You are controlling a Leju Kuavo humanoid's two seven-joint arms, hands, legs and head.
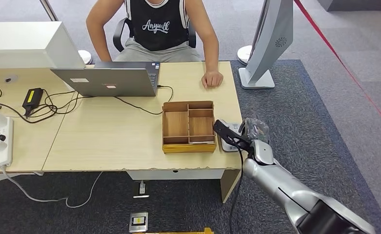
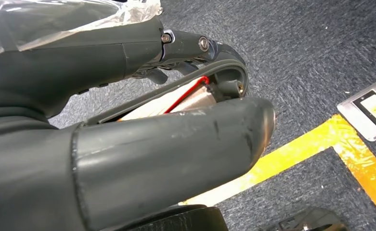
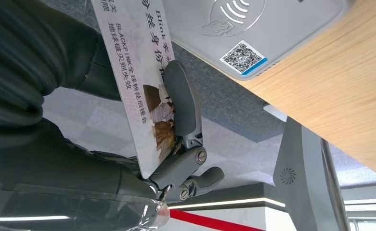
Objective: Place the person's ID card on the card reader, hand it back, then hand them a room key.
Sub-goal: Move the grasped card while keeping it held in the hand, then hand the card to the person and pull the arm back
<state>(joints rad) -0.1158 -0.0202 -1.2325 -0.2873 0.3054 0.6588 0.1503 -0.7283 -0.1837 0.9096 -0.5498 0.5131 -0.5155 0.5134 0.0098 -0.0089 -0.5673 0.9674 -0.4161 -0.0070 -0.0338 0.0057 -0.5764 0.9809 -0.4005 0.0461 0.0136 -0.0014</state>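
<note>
- Head view: the right hand (image 1: 237, 134) reaches in over the tabletop (image 1: 110, 136) at its right edge, grasping the ID card (image 1: 223, 130) flat between thumb and fingers. It hovers over the grey card reader (image 1: 230, 141), which lies near the front right corner, just beside the wooden tray (image 1: 188, 126). The card is kept flat, probably so its face can meet the reader's pad squarely.
- The person (image 1: 159, 29) sits at the far edge, one hand (image 1: 211, 79) resting on the tabletop close to the right edge, well placed to take the card back. A laptop (image 1: 108, 80) stands open toward them.
- Left wrist view: the left hand (image 2: 152, 120) hangs over the carpet floor (image 2: 311, 53) with its yellow line (image 2: 291, 154). Its fingers (image 2: 195, 48) curl in toward the thumb, and a thin pale piece with a red edge shows between them. Whether that is a room key held ready, or part of the hand, cannot be told.
- Right wrist view: the ID card (image 3: 137, 72) is pinched by its edge, the printed face largely uncovered. The card reader (image 3: 253, 29) sits at the tabletop (image 3: 330, 110) edge, its wave mark facing the card, near but apart. The scan step looks not yet done.
</note>
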